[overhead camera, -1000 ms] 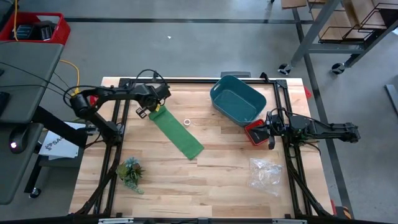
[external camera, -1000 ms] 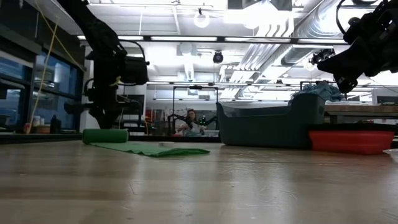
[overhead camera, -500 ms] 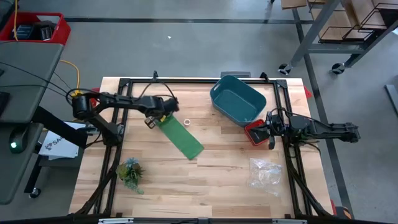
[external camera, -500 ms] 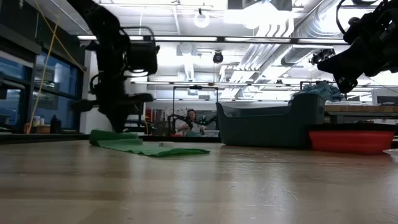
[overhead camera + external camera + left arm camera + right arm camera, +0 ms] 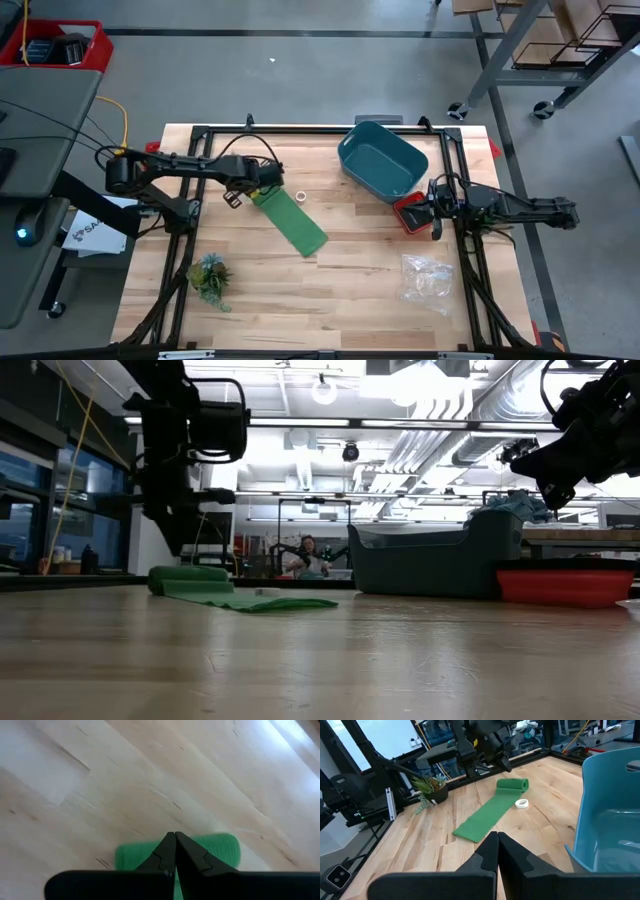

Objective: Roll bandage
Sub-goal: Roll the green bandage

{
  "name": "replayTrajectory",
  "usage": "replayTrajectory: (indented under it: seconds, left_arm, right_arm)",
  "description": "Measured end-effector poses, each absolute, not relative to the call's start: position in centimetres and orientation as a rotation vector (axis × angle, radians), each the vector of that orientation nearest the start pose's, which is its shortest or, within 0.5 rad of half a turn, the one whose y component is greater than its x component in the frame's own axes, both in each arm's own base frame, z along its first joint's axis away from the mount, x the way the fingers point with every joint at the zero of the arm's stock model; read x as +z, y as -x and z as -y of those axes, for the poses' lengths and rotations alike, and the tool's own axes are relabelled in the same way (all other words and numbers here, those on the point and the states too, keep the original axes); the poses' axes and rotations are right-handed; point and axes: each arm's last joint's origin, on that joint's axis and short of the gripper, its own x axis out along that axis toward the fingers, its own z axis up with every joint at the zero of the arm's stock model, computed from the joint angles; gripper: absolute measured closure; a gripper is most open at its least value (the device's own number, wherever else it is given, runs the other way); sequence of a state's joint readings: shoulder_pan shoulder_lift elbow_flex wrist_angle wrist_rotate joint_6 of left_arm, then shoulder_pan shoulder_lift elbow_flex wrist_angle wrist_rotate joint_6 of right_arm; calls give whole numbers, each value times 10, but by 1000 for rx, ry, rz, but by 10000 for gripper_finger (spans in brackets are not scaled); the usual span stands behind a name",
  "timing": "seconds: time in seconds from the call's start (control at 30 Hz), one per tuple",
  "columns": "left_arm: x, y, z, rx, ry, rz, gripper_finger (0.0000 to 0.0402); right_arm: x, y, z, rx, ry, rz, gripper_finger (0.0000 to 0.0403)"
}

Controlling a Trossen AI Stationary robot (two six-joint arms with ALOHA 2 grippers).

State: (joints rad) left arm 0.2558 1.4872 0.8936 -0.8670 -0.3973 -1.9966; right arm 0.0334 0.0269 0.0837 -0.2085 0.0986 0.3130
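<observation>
The bright green bandage point(image 5: 290, 222) lies flat on the table, slanting from the far left toward the middle. Its far end is wound into a small roll point(image 5: 262, 196), which also shows in the low view point(image 5: 190, 574) and the left wrist view point(image 5: 220, 847). My left gripper point(image 5: 265, 184) is shut and hangs just above the roll, apart from it in the low view point(image 5: 185, 545). My right gripper point(image 5: 436, 215) is shut and waits at the table's right side, over a small red tray.
A small white ring point(image 5: 301, 197) lies beside the strip. A teal bin point(image 5: 382, 160) stands far right of centre, with a red tray point(image 5: 412, 212) next to it. A small plant point(image 5: 211, 275) stands near left, and a clear plastic bag point(image 5: 428, 278) near right.
My left gripper went toward the table's right and down onto the roll, flattening it, then came up off it. The roll has moved a little along the strip toward the right and is round again. The flat part stayed put.
</observation>
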Motion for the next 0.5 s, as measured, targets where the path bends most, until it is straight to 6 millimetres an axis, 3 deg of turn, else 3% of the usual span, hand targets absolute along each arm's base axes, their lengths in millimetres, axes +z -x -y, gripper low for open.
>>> replayTrajectory:
  seconds: [0.17,0.33,0.5]
  left_arm:
    - [186,-240,-74,1649,1416,-410,401]
    - [186,-245,-72,1489,1341,-584,401]
    - [168,-237,-78,1442,1372,-638,401]
  right_arm:
    - [170,-93,0,-88,-302,-140,403]
    - [170,-93,0,-87,-302,-140,403]
    - [170,-93,0,-87,-302,-140,403]
